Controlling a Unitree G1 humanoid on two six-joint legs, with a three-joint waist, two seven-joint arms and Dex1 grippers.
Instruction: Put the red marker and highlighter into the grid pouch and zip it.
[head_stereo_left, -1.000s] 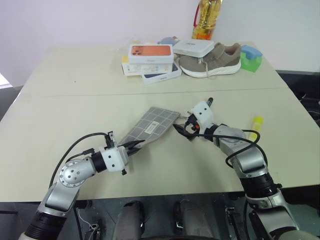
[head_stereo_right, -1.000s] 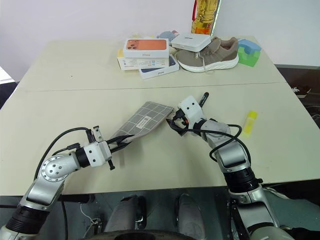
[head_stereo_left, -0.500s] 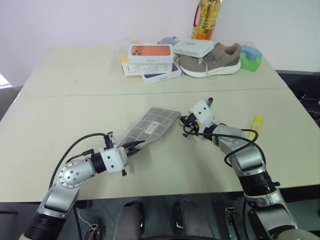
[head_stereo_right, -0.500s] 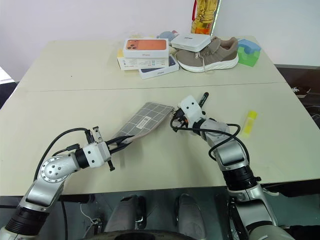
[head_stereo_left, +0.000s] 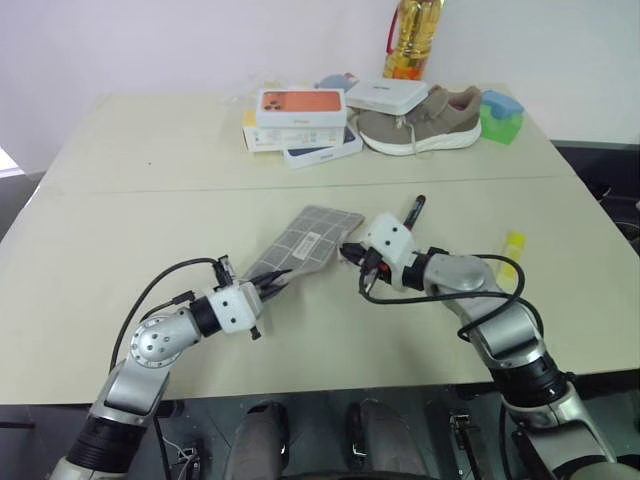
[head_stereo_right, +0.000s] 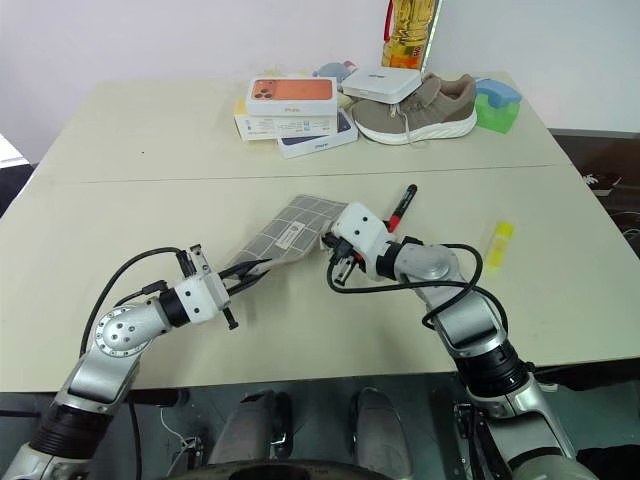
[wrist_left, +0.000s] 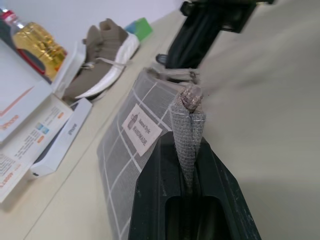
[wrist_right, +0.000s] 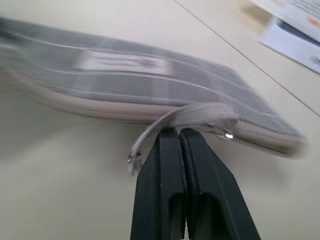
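The grid pouch (head_stereo_left: 310, 235) lies mid-table, grey with white lines and a white label, stretched between both grippers. My left gripper (head_stereo_left: 271, 283) is shut on its near corner; in the left wrist view the fabric corner (wrist_left: 188, 112) is pinched between the fingers. At the pouch's far end my right gripper (head_stereo_left: 352, 253) is shut on the zipper pull (wrist_right: 172, 119). The red marker (head_stereo_left: 412, 212) with its black barrel rests on the table just beyond the right hand. The pale-yellow highlighter (head_stereo_left: 512, 246) sits farther right, apart from both grippers.
Along the back edge stand stacked phone boxes (head_stereo_left: 300, 118), a tan shoe (head_stereo_left: 420, 125) with a white box (head_stereo_left: 387, 95) on it, a bottle of yellow oil (head_stereo_left: 413, 38) and a green-blue block (head_stereo_left: 500, 115). Cables loop from both wrists.
My right gripper has shut on the zipper pull. The pouch's far end is about where it was. The left gripper kept its hold.
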